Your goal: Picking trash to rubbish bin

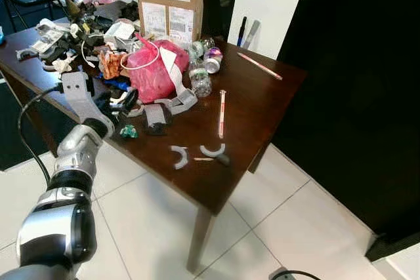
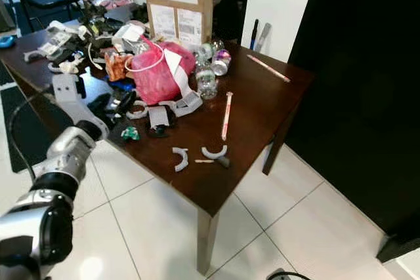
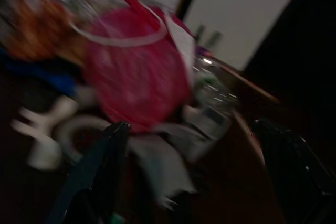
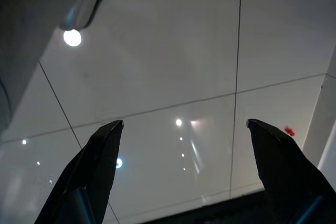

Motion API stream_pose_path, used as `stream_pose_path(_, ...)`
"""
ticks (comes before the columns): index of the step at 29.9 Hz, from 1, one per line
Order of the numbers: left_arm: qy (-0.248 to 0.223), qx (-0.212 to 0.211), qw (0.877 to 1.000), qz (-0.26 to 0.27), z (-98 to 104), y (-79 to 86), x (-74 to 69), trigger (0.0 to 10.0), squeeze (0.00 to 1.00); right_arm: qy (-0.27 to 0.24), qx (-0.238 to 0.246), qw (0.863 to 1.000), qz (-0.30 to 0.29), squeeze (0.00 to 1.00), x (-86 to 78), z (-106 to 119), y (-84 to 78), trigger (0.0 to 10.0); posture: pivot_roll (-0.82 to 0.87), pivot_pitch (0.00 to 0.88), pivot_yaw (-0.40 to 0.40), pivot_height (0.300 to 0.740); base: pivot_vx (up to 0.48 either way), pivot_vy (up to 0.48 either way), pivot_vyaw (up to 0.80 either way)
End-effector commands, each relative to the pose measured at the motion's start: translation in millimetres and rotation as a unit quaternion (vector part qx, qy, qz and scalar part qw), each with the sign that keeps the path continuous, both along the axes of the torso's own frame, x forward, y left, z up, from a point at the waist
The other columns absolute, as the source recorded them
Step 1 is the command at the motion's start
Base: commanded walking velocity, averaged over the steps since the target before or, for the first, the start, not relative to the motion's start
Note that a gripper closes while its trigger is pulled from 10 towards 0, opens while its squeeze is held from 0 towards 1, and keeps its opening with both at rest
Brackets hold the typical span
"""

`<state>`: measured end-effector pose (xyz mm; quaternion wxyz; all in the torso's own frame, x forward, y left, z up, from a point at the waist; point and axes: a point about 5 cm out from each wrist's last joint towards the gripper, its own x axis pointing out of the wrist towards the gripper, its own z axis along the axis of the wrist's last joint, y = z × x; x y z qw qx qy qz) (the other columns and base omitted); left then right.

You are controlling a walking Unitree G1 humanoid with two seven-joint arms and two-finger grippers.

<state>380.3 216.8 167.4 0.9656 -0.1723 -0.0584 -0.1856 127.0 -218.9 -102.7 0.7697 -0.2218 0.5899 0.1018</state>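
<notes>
Reaching over the cluttered tabletop, the open left claw nears one pink bag; right claw open.

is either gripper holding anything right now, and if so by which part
Nothing is held. The left gripper is open at the table's near edge, facing the pink plastic bag, with nothing between its fingers. The right gripper is open over the white tiled floor.
</notes>
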Motion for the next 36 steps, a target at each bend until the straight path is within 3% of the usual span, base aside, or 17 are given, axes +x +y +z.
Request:
stream_pose_path(1, 0.03, -0.022, 0.998, -0.058, -18, -20.5, -3.6, 10.0, 0.0, 0.013, -0.003, 1.0, 0.0, 0.0, -8.5, -2, -3.0, 10.0, 0.12, 0.125, -0.056, 0.74, 0.0, 0.0, 0.0)
stream_pose_path(7, 0.073, -0.065, 0.991, -0.095, -28, -43.0, -3.0, 10.0, 0.0, 0.018, -0.004, 1.0, 0.002, 0.0, -12.0, -3, -1.6, 10.0, 0.11, 0.146, -0.054, 0.74, 0.0, 0.0, 0.0)
stream_pose_path(11, 0.102, -0.063, 0.99, -0.069, -32, -46.3, 0.1, 10.0, 0.0, 0.018, -0.003, 1.0, 0.002, 0.0, -12.4, -4, 0.2, 10.0, 0.11, 0.15, -0.051, 0.74, 0.0, 0.0, 0.0)
stream_pose_path(17, 0.161, -0.02, 0.987, -0.012, -38, -46.6, 3.9, 10.0, 0.0, 0.02, -0.003, 1.0, 0.0, 0.0, -15.3, -4, -2.7, 10.0, 0.11, 0.154, -0.044, 0.74, 0.0, 0.0, 0.0)
stream_pose_path(21, 0.164, -0.022, 0.986, -0.021, -34, -52.2, 6.2, 10.0, 0.0, 0.022, -0.005, 1.0, -0.001, 0.0, -17.4, -4, -6.2, 10.0, 0.11, 0.156, -0.044, 0.74, 0.0, 0.0, 0.0)
stream_pose_path(26, 0.153, 0.034, 0.986, -0.059, -15, -71.3, 14.2, 10.0, 0.0, 0.03, -0.004, 1.0, 0.002, 0.0, -27.2, -6, -8.1, 10.0, 0.11, 0.166, -0.044, 0.74, 0.0, 0.0, 0.0)
stream_pose_path(31, 0.136, 0.045, 0.986, -0.079, -4, -79.2, 17.0, 10.0, 0.0, 0.031, -0.003, 1.0, 0.003, 0.0, -28.6, -7, -5.9, 10.0, 0.11, 0.165, -0.041, 0.74, 0.0, 0.0, 0.0)
stream_pose_path(36, 0.13, 0.049, 0.979, -0.15, 5, -102.9, 16.2, 10.0, 0.0, 0.03, -0.002, 1.0, 0.004, 0.0, -27.7, -7, -2.7, 10.0, 0.11, 0.159, -0.037, 0.74, 0.0, 0.0, 0.0)
